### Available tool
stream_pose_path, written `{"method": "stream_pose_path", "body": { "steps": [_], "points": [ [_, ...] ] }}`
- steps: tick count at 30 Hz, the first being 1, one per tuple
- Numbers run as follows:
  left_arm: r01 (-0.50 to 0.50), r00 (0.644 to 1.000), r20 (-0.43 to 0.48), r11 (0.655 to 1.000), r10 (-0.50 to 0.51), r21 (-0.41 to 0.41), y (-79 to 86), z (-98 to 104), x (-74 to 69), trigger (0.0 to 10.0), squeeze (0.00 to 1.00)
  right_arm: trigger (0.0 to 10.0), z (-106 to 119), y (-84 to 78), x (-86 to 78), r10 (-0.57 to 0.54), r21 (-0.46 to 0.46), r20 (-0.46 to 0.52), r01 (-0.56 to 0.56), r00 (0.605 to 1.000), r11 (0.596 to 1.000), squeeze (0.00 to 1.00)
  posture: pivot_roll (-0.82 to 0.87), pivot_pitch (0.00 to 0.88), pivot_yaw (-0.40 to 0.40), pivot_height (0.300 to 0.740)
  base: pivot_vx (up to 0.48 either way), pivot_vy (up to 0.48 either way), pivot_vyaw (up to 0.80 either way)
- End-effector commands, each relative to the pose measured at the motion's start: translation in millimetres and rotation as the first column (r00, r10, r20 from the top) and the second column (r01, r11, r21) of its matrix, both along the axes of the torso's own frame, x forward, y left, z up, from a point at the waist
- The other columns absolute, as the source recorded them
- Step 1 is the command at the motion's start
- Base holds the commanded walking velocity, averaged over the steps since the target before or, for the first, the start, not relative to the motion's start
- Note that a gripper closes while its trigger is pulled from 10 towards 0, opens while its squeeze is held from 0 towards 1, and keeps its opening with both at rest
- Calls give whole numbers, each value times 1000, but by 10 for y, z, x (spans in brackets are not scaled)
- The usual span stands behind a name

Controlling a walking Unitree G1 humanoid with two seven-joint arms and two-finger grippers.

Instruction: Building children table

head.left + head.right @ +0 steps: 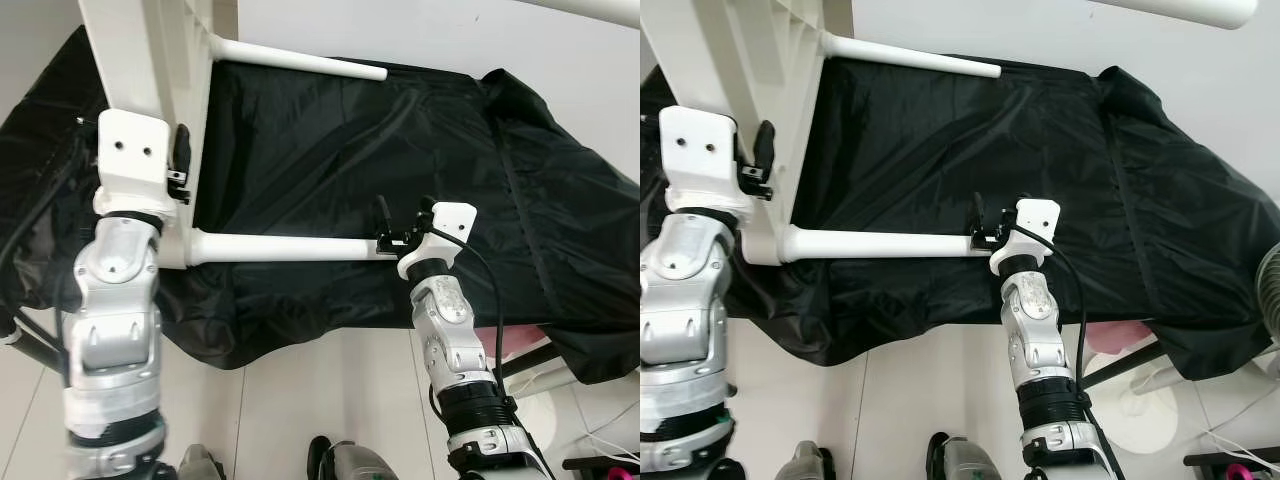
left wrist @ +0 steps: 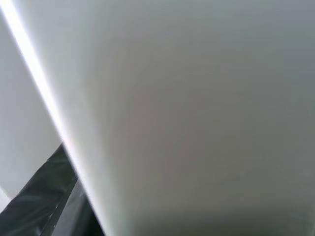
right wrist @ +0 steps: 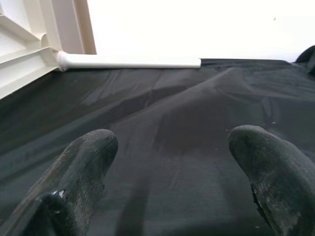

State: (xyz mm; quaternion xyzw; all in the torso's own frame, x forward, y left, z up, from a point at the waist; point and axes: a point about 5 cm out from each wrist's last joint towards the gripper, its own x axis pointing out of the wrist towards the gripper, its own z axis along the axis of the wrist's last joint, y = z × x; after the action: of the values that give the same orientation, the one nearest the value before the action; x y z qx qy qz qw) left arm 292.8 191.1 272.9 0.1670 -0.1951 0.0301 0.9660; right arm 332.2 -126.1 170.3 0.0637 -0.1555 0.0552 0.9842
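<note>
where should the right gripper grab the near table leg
Probably near the free end of the near leg, where the right gripper is. The leg is a slim round tube lying level over the black cover, so open fingers can straddle it from the robot's side.

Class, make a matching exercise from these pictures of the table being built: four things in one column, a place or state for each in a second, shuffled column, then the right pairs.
Things:
1. left gripper
2. right gripper
3. far table leg
4. black cloth

Places or states:
A. draped beneath the table
B. fingers apart, at the near leg's free end
C. against the white tabletop's edge
D. sticking out sideways at the top

Pairs: 1-C, 2-B, 3-D, 4-A
</note>
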Motion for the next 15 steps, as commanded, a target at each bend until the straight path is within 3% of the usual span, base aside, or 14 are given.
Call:
{"method": "stream_pose_path", "body": {
  "steps": [1, 4, 5, 7, 8, 9, 15],
  "points": [
    [-30, 999, 15, 997, 29, 67, 110, -20, -29, 10000, 278, 10000, -32, 5, 5, 7, 1, -6, -7, 1000, 1000, 0, 142, 165, -135, 740, 0, 0, 0],
    [-27, 1000, 9, 996, 27, 84, 117, -22, -29, 10000, 278, 10000, -33, 6, 5, 8, 0, -6, -8, 1000, 1000, 0, 142, 165, -135, 740, 0, 0, 0],
    [-21, 1000, -16, 992, 23, 122, 132, -54, -22, 10000, 1000, 10000, -39, 3, 6, 9, -3, -7, -9, 1000, 1000, 0, 140, 166, -125, 740, 0, 0, 0],
    [-21, 1000, -16, 992, 23, 122, 132, -54, -22, 10000, 1000, 10000, -39, 3, 6, 9, -3, -7, -9, 1000, 1000, 0, 140, 166, -125, 740, 0, 0, 0],
    [13, 999, -34, 990, -8, 143, 125, -76, -28, 10000, 878, 10000, -47, 2, 5, 9, -4, -8, -9, 1000, 1000, 0, 138, 166, -119, 740, 0, 0, 0],
    [118, 992, -54, 980, -111, 157, 66, -99, -79, 10000, 0, 10000, -72, 10, -17, 10, -6, -11, -10, 1000, 1000, 0, 136, 169, -111, 740, 0, 0, 0],
    [294, 956, -58, 950, -289, 108, -59, -105, -197, 10000, 0, 10000, -101, 16, -37, 13, -11, -18, -13, 1000, 1000, 0, 135, 170, -109, 740, 0, 0, 0]
  ]
}}
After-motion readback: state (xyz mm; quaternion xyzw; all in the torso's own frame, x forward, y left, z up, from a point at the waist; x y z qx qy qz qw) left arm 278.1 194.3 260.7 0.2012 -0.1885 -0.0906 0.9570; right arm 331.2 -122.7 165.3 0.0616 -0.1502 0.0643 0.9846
